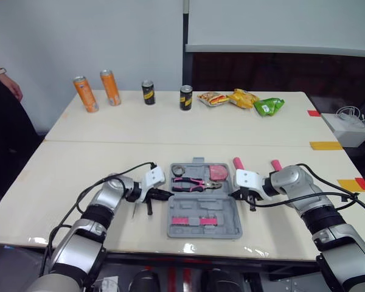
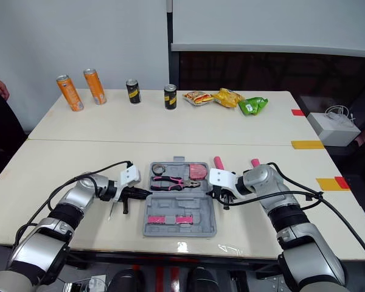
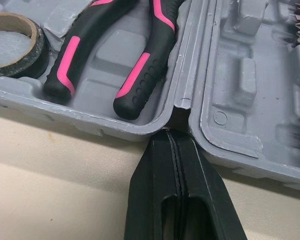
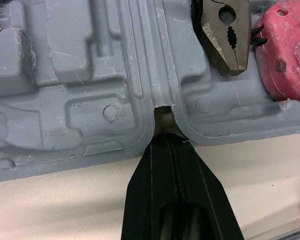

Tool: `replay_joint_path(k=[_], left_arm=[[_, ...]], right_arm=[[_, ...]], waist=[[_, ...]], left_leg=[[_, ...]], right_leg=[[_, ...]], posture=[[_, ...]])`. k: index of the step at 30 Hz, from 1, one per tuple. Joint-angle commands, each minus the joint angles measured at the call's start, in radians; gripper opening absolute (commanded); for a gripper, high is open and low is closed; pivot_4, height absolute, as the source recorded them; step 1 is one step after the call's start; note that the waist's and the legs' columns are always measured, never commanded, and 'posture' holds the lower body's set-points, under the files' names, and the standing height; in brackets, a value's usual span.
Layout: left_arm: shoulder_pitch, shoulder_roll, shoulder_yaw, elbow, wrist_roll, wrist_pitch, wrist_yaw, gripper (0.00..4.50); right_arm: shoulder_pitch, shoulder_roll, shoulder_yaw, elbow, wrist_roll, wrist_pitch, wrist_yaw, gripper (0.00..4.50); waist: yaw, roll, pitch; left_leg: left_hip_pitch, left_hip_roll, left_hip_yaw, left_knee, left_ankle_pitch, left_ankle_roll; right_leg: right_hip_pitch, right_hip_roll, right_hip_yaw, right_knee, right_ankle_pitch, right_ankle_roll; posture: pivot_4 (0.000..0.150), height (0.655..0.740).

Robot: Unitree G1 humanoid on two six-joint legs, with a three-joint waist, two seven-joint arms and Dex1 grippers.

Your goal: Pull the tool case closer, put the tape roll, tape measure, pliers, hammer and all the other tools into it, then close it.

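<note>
The grey tool case (image 1: pixel 228 210) lies open near the table's front edge. Its far half holds the tape roll (image 1: pixel 178 168), the pink-handled pliers (image 1: pixel 191 182) and the pink tape measure (image 1: pixel 218 172). Its near half holds pink bit holders (image 1: pixel 194 220). My left gripper (image 3: pixel 176 137) is shut, its tip at the hinge notch on the case's left side. My right gripper (image 4: pixel 166 140) is shut too, its tip at the hinge notch on the right side. Two pink-handled tools (image 1: pixel 237 163) (image 1: pixel 276 164) lie on the table behind my right gripper, partly hidden.
Several cans (image 1: pixel 85 94) and snack bags (image 1: pixel 243 98) stand at the far table. A white box (image 1: pixel 348 129) sits far right. A person's hand (image 1: pixel 9 82) shows at the left edge.
</note>
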Motion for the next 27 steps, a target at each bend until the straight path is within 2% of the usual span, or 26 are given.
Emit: replay_joint_path(k=[1,7,11,16,17,19,24,27], left_arm=[[-0.019,-0.031,-0.005,0.01,0.019,-0.022,0.027,0.0],[0.026,0.005,0.044,-0.057,-0.008,-0.049,0.032,0.0],[0.151,0.048,0.137,-0.282,-0.117,0.046,0.018,0.0],[0.354,0.058,0.266,-0.611,-0.261,0.193,0.119,0.0],[0.399,0.051,0.294,-0.677,-0.296,0.224,0.146,0.0],[0.494,0.043,0.337,-0.803,-0.364,0.283,0.18,0.52],[0.7,0.06,0.447,-1.011,-0.481,0.335,0.239,2.13],[0.804,0.08,0.515,-1.082,-0.53,0.345,0.256,3.15]], right_arm=[[-0.007,0.036,0.014,-0.013,0.005,-0.008,-0.01,0.04],[0.044,-0.003,-0.038,-0.099,0.043,0.068,-0.002,0.04],[0.147,-0.08,-0.157,-0.211,0.115,0.134,-0.029,0.04],[0.313,-0.048,-0.41,-0.367,0.376,0.185,-0.063,0.04],[0.352,-0.04,-0.451,-0.389,0.416,0.172,-0.065,0.27],[0.428,-0.029,-0.52,-0.419,0.471,0.151,-0.081,0.86],[0.665,-0.018,-0.691,-0.552,0.587,0.09,-0.099,2.54],[0.81,0.001,-0.783,-0.637,0.637,0.069,-0.126,3.57]], waist=[[0.0,0.0,0.0],[0.001,0.0,0.001],[0.006,0.0,0.008],[0.014,0.001,0.009],[0.016,0.001,0.009],[0.019,0.001,0.009],[0.025,0.004,0.011],[0.023,0.007,0.016]], left_leg=[[0.0,0.0,0.0,-0.001,0.0,0.0],[-0.001,0.0,0.001,-0.005,0.001,0.001],[-0.005,0.001,0.002,-0.006,0.001,0.001],[-0.025,0.002,0.002,-0.006,-0.002,0.009],[-0.027,0.003,0.002,-0.006,-0.003,0.009],[-0.03,0.005,0.001,-0.005,-0.005,0.009],[-0.028,0.006,0.002,-0.005,-0.006,0.008],[-0.02,0.008,0.003,-0.005,-0.009,0.003]], right_leg=[[0.0,0.0,0.0,-0.001,0.0,0.0],[-0.001,0.0,0.0,-0.006,0.003,0.0],[-0.005,0.0,-0.001,-0.007,0.001,0.004],[-0.021,0.001,-0.005,-0.006,-0.001,0.008],[-0.022,0.001,-0.007,-0.006,-0.001,0.009],[-0.023,0.002,-0.01,-0.007,-0.001,0.011],[-0.023,0.002,-0.012,-0.008,-0.005,0.007],[-0.015,0.002,-0.011,-0.01,-0.008,0.011]], posture=[[0.15,0.74],[0.15,0.74],[0.15,0.74],[0.15,0.74],[0.15,0.74],[0.15,0.74],[0.15,0.74],[0.15,0.74]])
